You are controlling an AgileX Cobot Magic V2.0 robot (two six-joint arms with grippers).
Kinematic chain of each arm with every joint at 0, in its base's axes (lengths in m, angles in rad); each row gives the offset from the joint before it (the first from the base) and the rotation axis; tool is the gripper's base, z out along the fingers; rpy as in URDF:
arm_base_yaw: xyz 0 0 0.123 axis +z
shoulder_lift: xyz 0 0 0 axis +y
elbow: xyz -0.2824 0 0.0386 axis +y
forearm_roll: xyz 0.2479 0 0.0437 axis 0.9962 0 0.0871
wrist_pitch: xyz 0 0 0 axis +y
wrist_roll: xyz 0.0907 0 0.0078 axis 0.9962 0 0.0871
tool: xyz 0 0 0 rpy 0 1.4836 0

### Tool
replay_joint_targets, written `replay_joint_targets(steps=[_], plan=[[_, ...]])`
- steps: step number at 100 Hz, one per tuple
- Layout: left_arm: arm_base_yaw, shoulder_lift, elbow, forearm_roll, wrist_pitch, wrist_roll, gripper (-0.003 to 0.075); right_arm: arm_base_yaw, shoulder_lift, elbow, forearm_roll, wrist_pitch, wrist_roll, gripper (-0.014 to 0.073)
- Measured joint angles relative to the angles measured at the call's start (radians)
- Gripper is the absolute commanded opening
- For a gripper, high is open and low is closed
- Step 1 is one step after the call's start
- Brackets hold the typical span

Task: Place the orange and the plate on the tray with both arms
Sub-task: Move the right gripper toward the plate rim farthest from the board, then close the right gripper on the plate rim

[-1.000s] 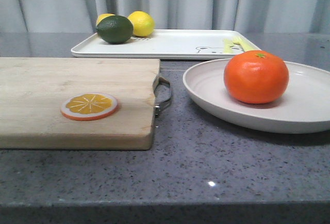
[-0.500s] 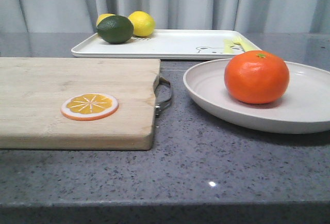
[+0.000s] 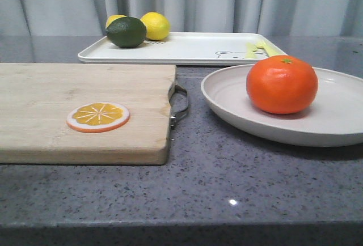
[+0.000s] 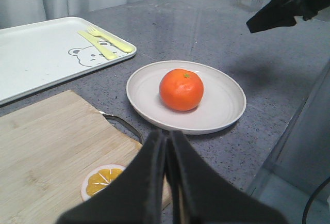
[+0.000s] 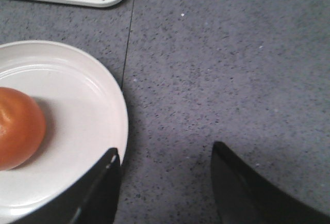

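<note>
The orange [image 3: 282, 84] sits on the off-white plate [image 3: 340, 115] at the right of the counter, in front of the white tray [image 3: 193, 47]. Neither gripper shows in the front view. In the left wrist view my left gripper [image 4: 167, 135] is shut with nothing in it, hanging above the board's corner, short of the plate [image 4: 227, 105] and orange [image 4: 181, 89]. My right gripper [image 5: 165, 152] is open and empty over bare counter, one fingertip [image 5: 111, 162] over the rim of the plate [image 5: 87, 110], with the orange [image 5: 18, 128] off to that side.
A wooden cutting board [image 3: 85, 87] with a metal handle lies at the left and carries an orange slice disc [image 3: 98, 117]. On the tray are a green lime [image 3: 126, 32], two lemons [image 3: 155, 25] and a yellow fork and knife [image 3: 258, 47]. Grey curtains hang behind.
</note>
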State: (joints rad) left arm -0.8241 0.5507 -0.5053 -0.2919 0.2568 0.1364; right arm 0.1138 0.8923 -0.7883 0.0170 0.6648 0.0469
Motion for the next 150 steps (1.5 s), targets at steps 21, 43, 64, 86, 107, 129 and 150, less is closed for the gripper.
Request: replay_joint_targets(steps=[21,43,64,86,107,129,150], plan=[[0.000,0.000,0.000,0.000,0.000,0.000,-0.0020,0.032,0.184,-0.083,0.037,0.052,-0.002,0.0414],[0.000,0.000,0.000,0.000,0.000,0.000,-0.0020,0.032,0.330,-0.145,0.106,0.096,-0.004,0.0414],[0.000,0.000,0.000,0.000,0.000,0.000,-0.0020,0.032,0.412,-0.159,0.128,0.105,-0.004,0.0414],[0.000,0.000,0.000,0.000,0.000,0.000,-0.0020,0.032,0.459,-0.159,0.139,0.105,-0.004,0.0414],[0.000,0.000,0.000,0.000,0.000,0.000,-0.0020,0.032,0.491,-0.160,0.157,0.105,-0.004,0.0385],[0.000,0.000,0.000,0.000,0.000,0.000,-0.0020,0.034,0.516,-0.160,0.179,0.105,-0.004,0.0083],[0.000,0.000,0.000,0.000,0.000,0.000,-0.0020,0.034,0.516,-0.169,0.199,0.088,0.000,-0.0043]])
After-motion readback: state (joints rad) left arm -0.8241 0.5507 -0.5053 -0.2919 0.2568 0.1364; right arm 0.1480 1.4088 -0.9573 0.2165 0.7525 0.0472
